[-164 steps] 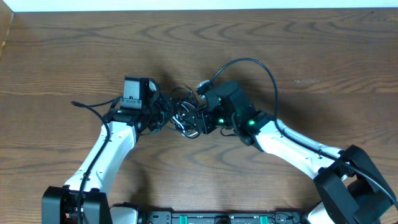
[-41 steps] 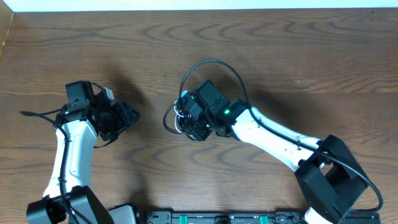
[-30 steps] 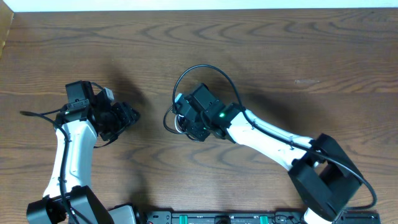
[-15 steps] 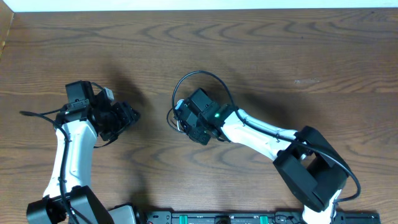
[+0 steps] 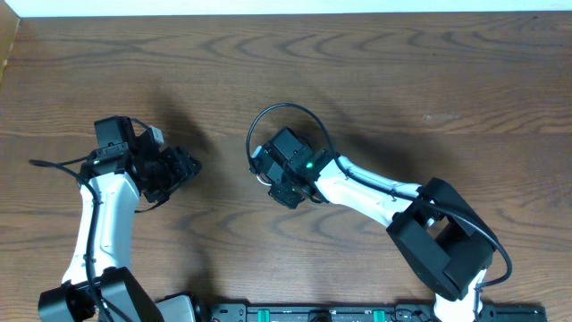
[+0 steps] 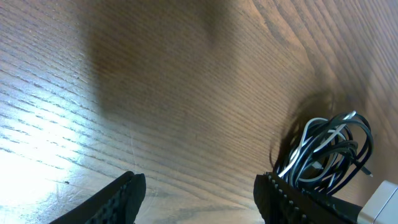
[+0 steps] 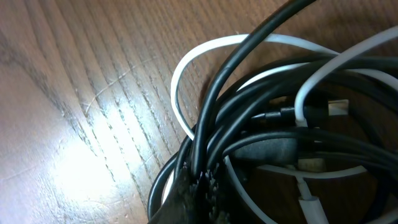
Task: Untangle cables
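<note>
The cables are one tangled bundle of black and white cords (image 7: pixel 273 118) with small plug ends, filling the right wrist view. My right gripper (image 7: pixel 202 180) is shut on several black strands of it. In the overhead view my right gripper (image 5: pixel 270 177) covers most of the bundle (image 5: pixel 259 175) near the table's middle. My left gripper (image 5: pixel 188 165) is open and empty, apart from the bundle to its right. In the left wrist view its jaws (image 6: pixel 202 199) frame bare wood, and the bundle (image 6: pixel 329 152) lies just beyond the right finger.
A large black loop (image 5: pixel 288 116) above my right wrist is the arm's own wire. A similar black wire (image 5: pixel 58 164) trails left of my left arm. The wooden table (image 5: pixel 429 80) has its far edge at the top and a left edge at the top corner.
Since 5.5 s ago my left gripper has pulled away to the left and now holds still. My right gripper has come down onto the bundle and closed.
</note>
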`<state>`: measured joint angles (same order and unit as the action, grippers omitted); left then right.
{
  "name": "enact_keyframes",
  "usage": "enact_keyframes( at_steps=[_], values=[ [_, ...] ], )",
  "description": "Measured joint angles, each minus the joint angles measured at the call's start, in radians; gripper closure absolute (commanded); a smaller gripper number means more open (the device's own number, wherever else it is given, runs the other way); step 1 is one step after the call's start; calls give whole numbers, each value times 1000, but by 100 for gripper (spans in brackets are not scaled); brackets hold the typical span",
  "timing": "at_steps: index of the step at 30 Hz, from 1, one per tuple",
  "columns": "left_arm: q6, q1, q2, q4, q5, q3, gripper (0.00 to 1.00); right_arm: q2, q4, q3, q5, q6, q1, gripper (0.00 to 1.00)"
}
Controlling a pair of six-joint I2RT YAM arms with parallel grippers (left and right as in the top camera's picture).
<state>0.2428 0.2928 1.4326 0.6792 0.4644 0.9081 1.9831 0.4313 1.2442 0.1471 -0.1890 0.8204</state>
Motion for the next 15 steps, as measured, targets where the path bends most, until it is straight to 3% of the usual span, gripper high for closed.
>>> enact_keyframes(
  at_steps=[7, 15],
  values=[
    [0, 0, 0, 0, 1, 0, 39, -18, -21, -9, 193, 21, -64, 99],
    [0, 0, 0, 0, 74, 0, 38, -126, -146, -16, 733, 31, -272, 99]
  ],
)
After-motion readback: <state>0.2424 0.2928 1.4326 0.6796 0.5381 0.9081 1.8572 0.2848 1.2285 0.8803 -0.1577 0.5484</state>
